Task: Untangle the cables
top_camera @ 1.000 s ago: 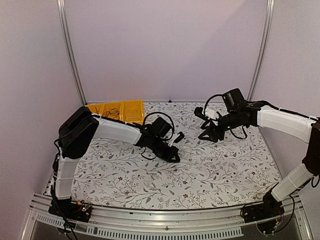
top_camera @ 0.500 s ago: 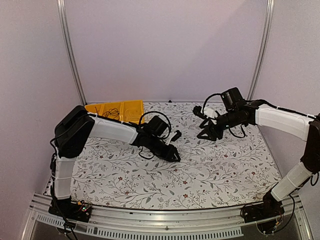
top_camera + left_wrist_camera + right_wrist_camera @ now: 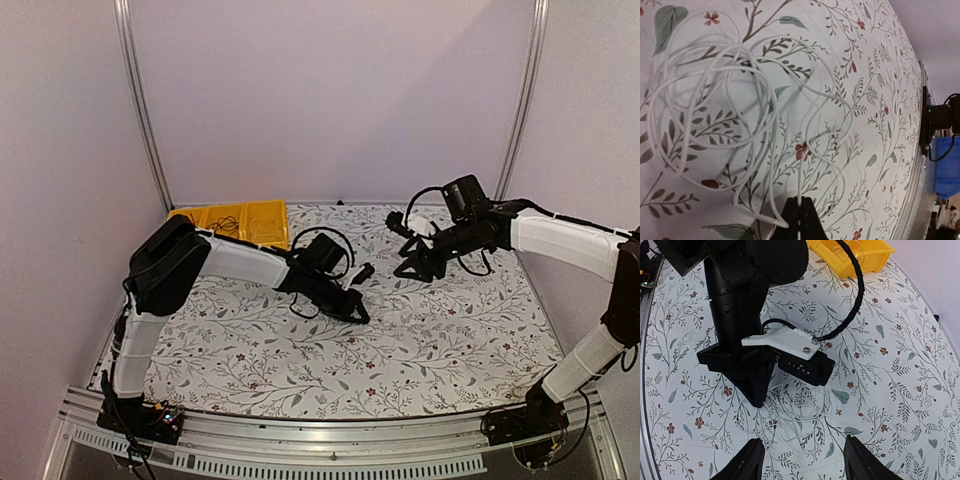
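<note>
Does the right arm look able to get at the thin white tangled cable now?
Probably yes. The thin white tangled cable lies partly uncovered ahead of the right arm's open fingers; the left arm's fingers pinch only one strand.

Cables [image 3: 751, 102] on table [image 3: 880, 75] at tip of left gripper [image 3: 799, 212]; bin [image 3: 265, 222] behind, perhaps with more.

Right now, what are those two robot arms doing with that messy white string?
They are working on untangling cables. The left gripper is down on the flowery table, pinched shut on one strand of the pale cable, which lies in a loopy tangle in front of it. The right gripper hangs open nearby, above the table, holding nothing. A few wires lie in the yellow bin at the far left. The tangle is not yet undone.
</note>
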